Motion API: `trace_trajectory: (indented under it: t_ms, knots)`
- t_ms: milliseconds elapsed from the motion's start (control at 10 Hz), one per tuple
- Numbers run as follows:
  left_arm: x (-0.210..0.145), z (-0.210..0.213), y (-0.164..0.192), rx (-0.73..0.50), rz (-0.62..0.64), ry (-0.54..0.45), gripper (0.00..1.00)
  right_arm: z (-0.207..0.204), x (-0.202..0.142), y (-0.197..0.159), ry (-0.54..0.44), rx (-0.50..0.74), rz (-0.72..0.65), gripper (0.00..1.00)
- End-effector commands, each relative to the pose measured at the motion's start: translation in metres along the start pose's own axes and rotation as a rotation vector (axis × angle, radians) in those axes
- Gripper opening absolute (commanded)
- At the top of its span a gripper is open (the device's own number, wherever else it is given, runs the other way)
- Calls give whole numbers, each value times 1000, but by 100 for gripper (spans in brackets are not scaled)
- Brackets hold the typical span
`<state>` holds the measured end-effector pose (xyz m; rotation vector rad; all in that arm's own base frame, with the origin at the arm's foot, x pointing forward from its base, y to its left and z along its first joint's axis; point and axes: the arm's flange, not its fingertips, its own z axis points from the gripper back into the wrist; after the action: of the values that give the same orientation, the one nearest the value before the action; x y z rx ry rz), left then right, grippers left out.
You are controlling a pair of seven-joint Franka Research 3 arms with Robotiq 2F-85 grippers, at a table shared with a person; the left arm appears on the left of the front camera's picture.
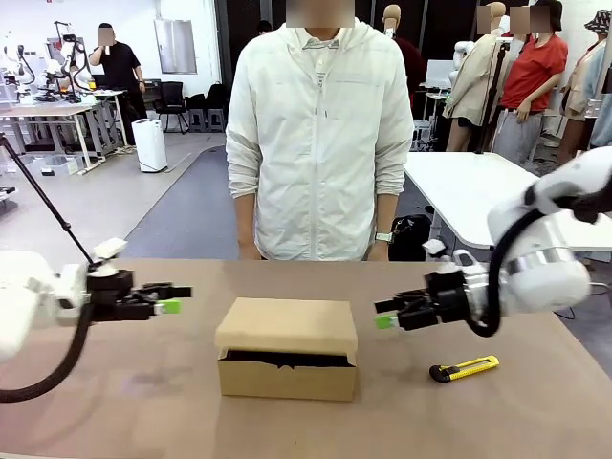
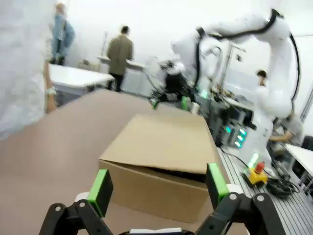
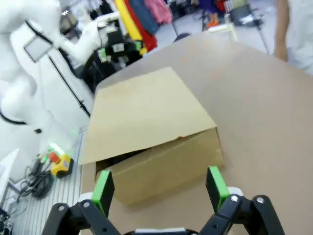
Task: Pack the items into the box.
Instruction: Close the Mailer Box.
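Observation:
The brown cardboard box [image 1: 287,349] sits mid-table with its flap lid lowered, a dark slit showing along the front edge. Its contents are hidden; the navy bundle and the stapler are out of sight. My left gripper [image 1: 170,298] hovers open to the left of the box, pointing at it. My right gripper [image 1: 384,314] hovers open just off the box's right end. In the left wrist view the box [image 2: 164,159] lies between my green pads [image 2: 101,191]. The right wrist view shows the box [image 3: 146,132] ahead of the open fingers [image 3: 217,187].
A yellow-and-black utility knife [image 1: 464,367] lies on the table right of the box, below my right arm. A person in a white jacket [image 1: 316,134] stands at the far edge with both arms down. Bare tabletop [image 1: 115,382] surrounds the box.

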<state>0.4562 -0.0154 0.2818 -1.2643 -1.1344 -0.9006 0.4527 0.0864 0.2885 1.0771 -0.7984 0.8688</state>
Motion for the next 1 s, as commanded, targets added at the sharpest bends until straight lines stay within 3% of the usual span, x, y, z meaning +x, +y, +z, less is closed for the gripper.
trace_trajectory:
  t_ms: [0, 100, 200, 400, 700, 900]
  knots:
    - [13, -10, -10, 49, -116, -239, 100, -7, 23, 21, -241, -106, 32, 100]
    - [19, -26, -1, 100, -136, -317, 100, -25, 40, 23, -290, -115, 87, 100]
    - [23, -47, 3, 75, -157, -288, 100, -42, 50, 29, -267, -81, 144, 100]
    - [24, -90, 14, -28, -183, -106, 100, -78, 56, 38, -141, -65, 218, 100]
    - [8, -115, 39, -23, -231, 157, 100, -103, 34, 52, 25, -151, 360, 100]
    - [-2, -128, 46, -113, -206, 339, 100, -117, 15, 45, 121, -197, 329, 100]
